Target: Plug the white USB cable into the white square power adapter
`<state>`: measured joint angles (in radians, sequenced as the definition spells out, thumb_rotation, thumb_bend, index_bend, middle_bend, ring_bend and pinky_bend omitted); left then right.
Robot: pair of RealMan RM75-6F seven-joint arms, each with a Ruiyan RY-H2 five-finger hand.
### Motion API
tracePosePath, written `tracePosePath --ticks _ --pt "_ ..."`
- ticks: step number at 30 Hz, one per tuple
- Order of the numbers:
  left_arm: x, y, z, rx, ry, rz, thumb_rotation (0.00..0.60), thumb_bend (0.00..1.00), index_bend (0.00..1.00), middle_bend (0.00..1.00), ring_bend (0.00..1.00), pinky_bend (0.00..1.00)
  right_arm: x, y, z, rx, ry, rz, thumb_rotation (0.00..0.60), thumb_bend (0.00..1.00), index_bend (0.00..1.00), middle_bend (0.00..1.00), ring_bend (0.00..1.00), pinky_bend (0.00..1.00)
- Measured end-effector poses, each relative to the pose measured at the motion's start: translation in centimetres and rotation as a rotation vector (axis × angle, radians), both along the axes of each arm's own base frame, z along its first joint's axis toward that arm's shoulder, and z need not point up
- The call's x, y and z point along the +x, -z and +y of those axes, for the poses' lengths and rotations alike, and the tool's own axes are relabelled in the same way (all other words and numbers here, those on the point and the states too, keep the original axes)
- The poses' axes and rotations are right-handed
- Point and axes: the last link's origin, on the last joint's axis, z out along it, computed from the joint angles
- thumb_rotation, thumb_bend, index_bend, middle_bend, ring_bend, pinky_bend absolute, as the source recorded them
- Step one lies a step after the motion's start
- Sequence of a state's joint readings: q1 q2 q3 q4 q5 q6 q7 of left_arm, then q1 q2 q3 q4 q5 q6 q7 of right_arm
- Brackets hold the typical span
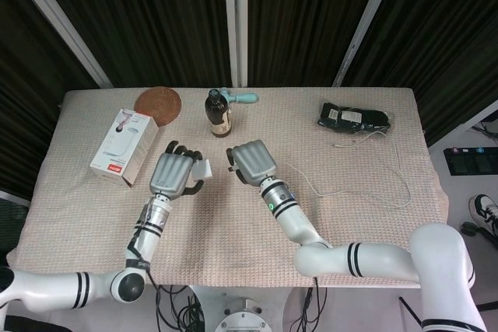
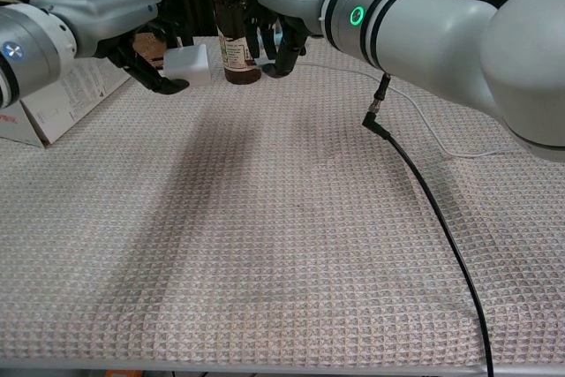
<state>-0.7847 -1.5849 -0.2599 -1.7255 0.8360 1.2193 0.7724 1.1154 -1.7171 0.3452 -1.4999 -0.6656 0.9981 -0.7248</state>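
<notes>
Box [image 1: 124, 145] lay far left on the cloth [image 1: 233, 223]; label too small to read. Left hand [image 1: 173, 175] was clamped on the adapter [image 2: 188, 65], held above the cloth w/ its free face toward the right hand. Bottle [image 2: 237, 28] stood behind the gap btwn hands; its label unreadable. Right hand [image 1: 250, 162] was just beside the adapter, fingers curled around the cable [image 1: 366, 192] end; plug itself hidden, so can't confirm the grip. Cable trailed right across the cloth toward a dark pouch [image 1: 354, 118]. Judgement: mating needs a short leftward push, plug axis lined up w/ the adapter's facing port.
</notes>
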Motion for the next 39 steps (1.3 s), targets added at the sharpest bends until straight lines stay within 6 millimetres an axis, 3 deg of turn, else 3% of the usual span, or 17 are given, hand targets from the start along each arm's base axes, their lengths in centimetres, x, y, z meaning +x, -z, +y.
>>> tracePosePath --ticks 39 --pt "2.4 1.1 0.0 0.042 0.04 0.081 0.52 0.29 0.45 0.44 0.23 0.15 1.7 1.5 -0.6 0.009 0.105 -0.072 0.6 0.33 0.62 0.57 0.69 0.9"
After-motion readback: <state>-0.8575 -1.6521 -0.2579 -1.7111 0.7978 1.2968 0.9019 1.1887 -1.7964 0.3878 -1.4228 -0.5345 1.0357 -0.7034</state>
